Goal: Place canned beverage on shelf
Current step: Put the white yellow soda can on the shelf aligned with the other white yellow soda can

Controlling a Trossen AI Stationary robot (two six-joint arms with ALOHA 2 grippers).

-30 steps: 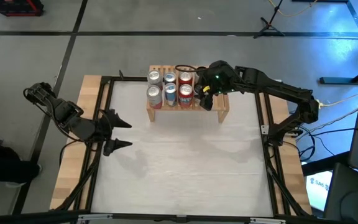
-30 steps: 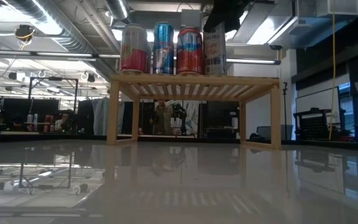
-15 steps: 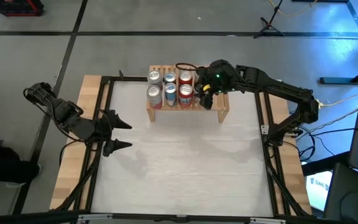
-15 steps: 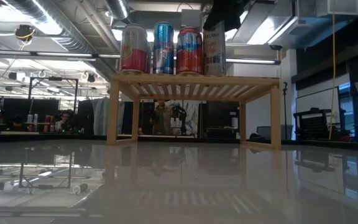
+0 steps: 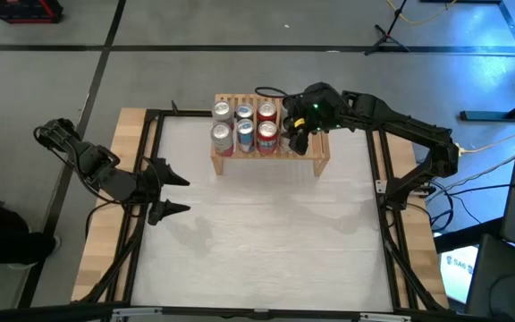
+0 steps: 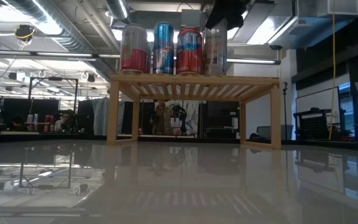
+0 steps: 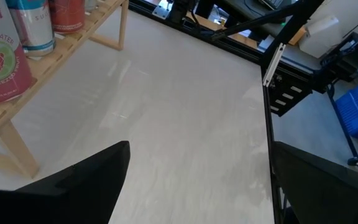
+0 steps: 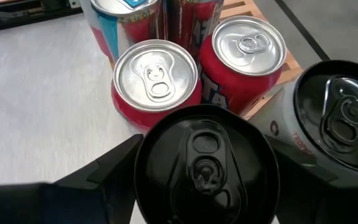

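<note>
The light-wood slatted shelf [image 5: 318, 152] stands at the table's far middle and shows in the low view [image 6: 194, 84]. Several red, blue and silver cans [image 5: 244, 125] stand on its top. My right gripper [image 5: 295, 132] is over the shelf's right part, shut on a black-topped can [image 8: 204, 162]. That can shows at the right end of the row in the low view [image 6: 214, 53], its base at the slats. A second black-topped white can [image 8: 340, 118] stands beside it. My left gripper [image 5: 170, 192] is open and empty at the table's left edge. My right gripper has the black-topped can between its two fingers, one on each side of the can's wall just below the top rim [image 8: 143, 149]. The fingers come from above, pointing down. The can stands upright among the other cans, its base at the shelf's slats.
Two red cans [image 8: 157, 74] stand close against the held can. The shelf's right end [image 5: 322, 143] is bare wood. The white table [image 5: 257, 233] lies open in front of the shelf. Black frame rails [image 5: 384, 215] run along the table's sides.
My right arm has shifted slightly toward the table's far edge over the shelf. The can at the right end of the row looks blurred in the low view, where it was sharp before. The other cans have stayed in place.
</note>
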